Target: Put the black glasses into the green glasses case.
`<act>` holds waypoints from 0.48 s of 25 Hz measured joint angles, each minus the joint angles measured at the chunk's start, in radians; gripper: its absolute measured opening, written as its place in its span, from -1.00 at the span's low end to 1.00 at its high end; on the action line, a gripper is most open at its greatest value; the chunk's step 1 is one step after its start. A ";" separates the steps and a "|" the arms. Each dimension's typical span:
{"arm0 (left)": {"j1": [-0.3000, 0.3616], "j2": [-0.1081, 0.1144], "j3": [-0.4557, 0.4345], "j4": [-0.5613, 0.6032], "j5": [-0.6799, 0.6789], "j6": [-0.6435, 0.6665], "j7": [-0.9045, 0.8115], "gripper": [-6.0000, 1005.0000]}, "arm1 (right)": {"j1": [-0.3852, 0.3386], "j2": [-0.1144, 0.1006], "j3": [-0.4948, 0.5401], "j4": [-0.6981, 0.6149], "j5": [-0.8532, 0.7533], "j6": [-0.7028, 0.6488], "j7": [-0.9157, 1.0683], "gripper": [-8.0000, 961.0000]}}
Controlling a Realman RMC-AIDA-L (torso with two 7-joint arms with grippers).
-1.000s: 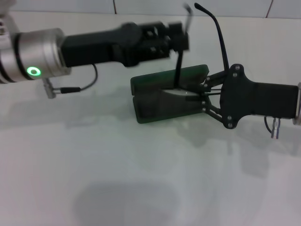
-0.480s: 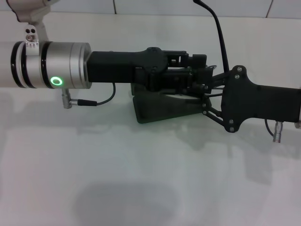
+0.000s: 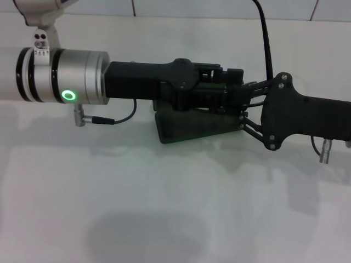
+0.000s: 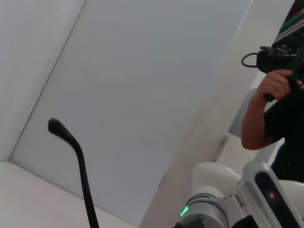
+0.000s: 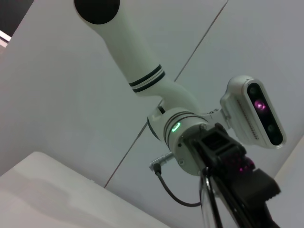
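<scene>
Head view: the green glasses case (image 3: 192,127) lies open on the white table (image 3: 164,208), its lid mostly hidden. The left gripper (image 3: 233,93) reaches across directly above the case; the right gripper (image 3: 249,107) meets it at the case's right end. Finger positions: left part open, right nearly closed. One temple arm of the black glasses (image 3: 265,38) rises upright above the case's right end.

Left wrist view: the temple arm (image 4: 78,166) stands against the wall.

Right wrist view: left arm facing; thin frame wires of the glasses (image 5: 209,204) beneath its gripper.
</scene>
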 joint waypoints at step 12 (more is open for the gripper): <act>0.059 0.008 -0.149 -0.005 0.012 -0.093 0.046 0.14 | -0.013 -0.005 0.001 0.004 0.001 -0.176 -0.084 -0.75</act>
